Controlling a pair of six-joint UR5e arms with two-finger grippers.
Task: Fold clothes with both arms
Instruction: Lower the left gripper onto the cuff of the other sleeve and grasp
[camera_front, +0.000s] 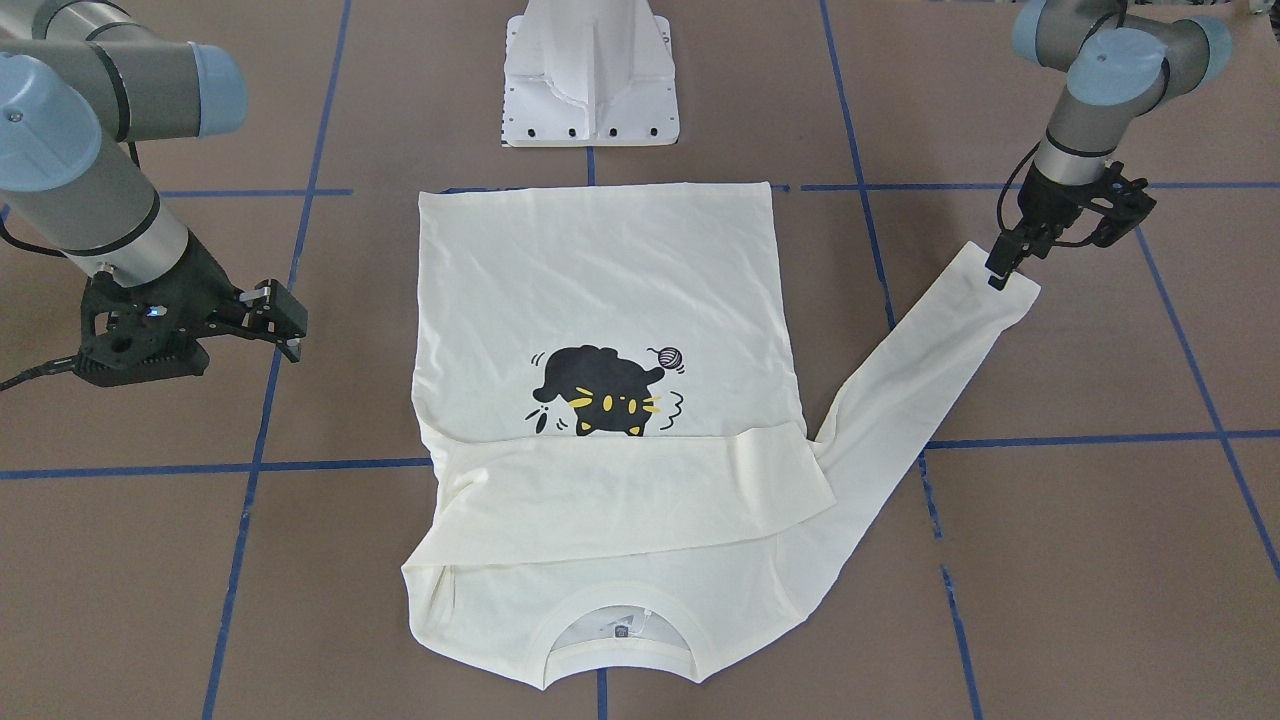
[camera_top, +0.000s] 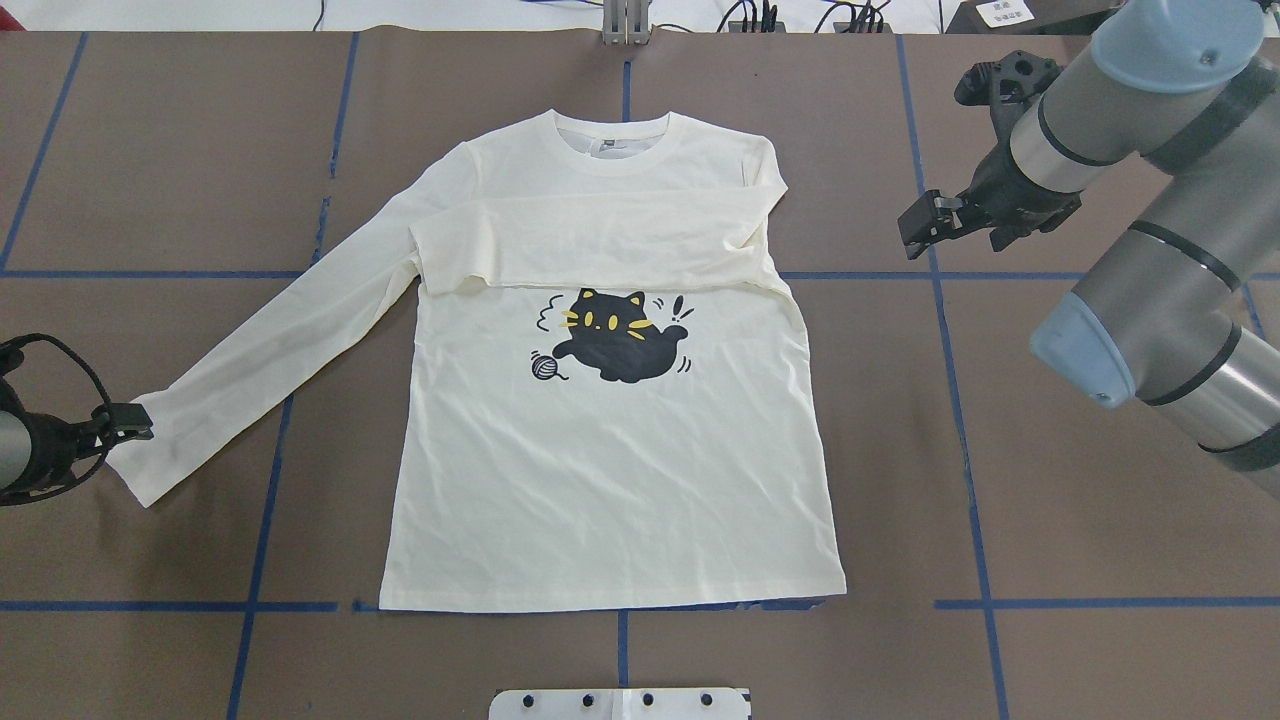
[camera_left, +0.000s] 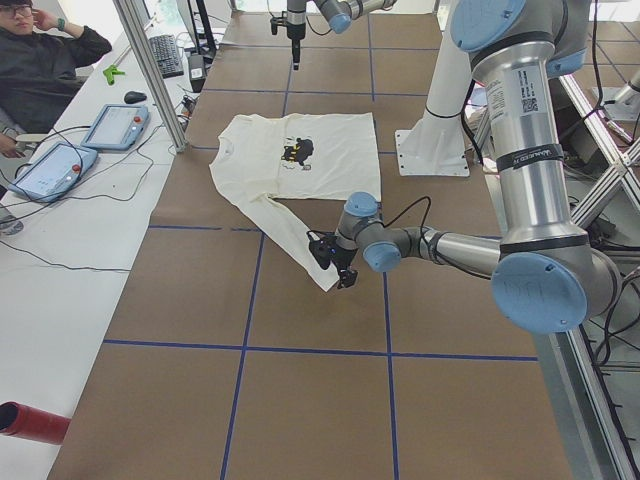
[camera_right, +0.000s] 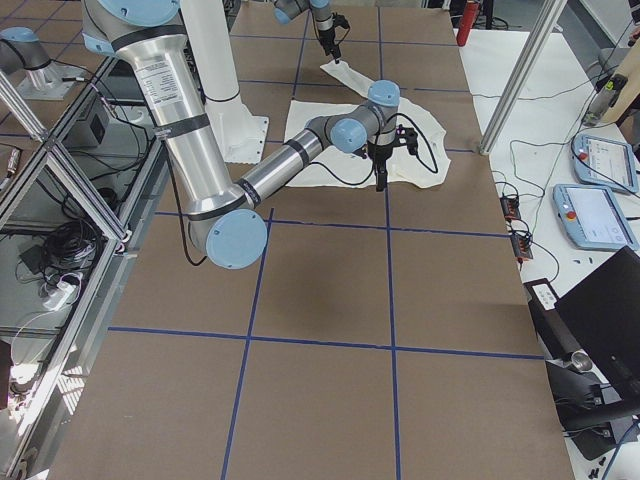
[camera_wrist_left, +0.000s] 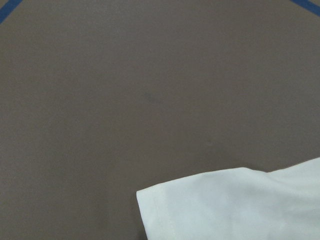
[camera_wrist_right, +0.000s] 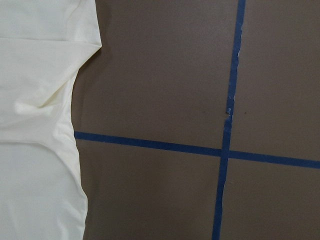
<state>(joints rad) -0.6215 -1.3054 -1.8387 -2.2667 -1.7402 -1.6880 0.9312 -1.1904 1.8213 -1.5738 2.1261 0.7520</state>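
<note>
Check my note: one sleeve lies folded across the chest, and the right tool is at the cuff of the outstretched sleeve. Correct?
No: it is the left tool at the cuff of the outstretched sleeve, as the overhead exterior view shows. The other sleeve does lie folded across the chest.

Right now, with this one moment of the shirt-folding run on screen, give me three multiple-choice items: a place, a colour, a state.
1. The folded sleeve lies: A over the hem; B across the chest; C under the body.
2. The cat print is: A red; B blue; C black.
3. The other sleeve is: A stretched out flat; B rolled up; C tucked under.
B: it crosses just above the cat print. C: black body, yellow eyes. A: it runs straight out to the left gripper.
</note>
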